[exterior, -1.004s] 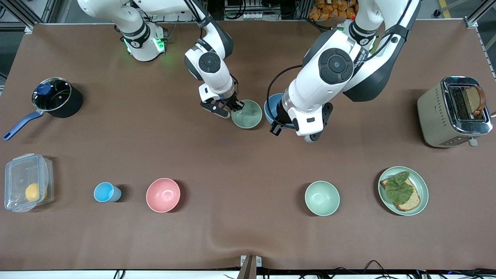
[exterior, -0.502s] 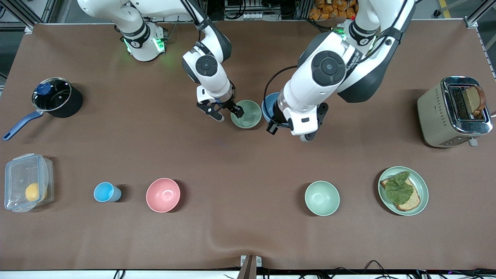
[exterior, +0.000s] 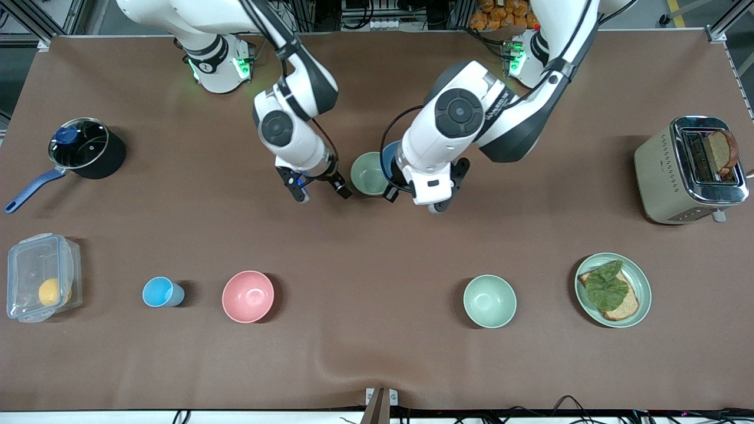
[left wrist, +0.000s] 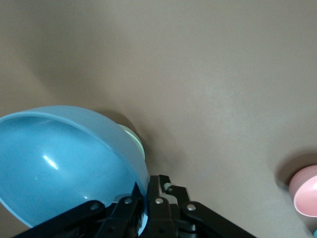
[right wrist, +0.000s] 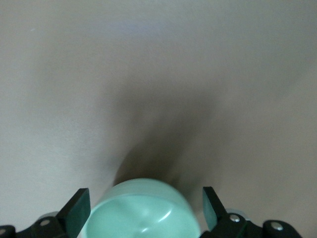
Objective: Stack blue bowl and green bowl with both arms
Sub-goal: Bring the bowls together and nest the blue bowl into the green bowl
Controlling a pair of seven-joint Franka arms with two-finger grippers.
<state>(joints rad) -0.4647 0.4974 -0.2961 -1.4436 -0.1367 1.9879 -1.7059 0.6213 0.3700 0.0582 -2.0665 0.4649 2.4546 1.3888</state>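
Bowls meet mid-table between the arms; the green bowl [exterior: 367,174] sits on the table [exterior: 377,247], and the blue bowl [left wrist: 64,163] hangs tilted well above its rim, toward the left arm's end; the left gripper [left wrist: 148,201] is clamped on the blue bowl's rim; the right gripper [exterior: 319,189] hovers beside the green bowl, fingers [right wrist: 75,210] spread wide, gripping nothing; a second green bowl [exterior: 489,301] stands nearer the front camera.

The blue bowl [exterior: 387,168] hangs well above the green bowl [exterior: 368,174], overlapping it toward the left arm's end
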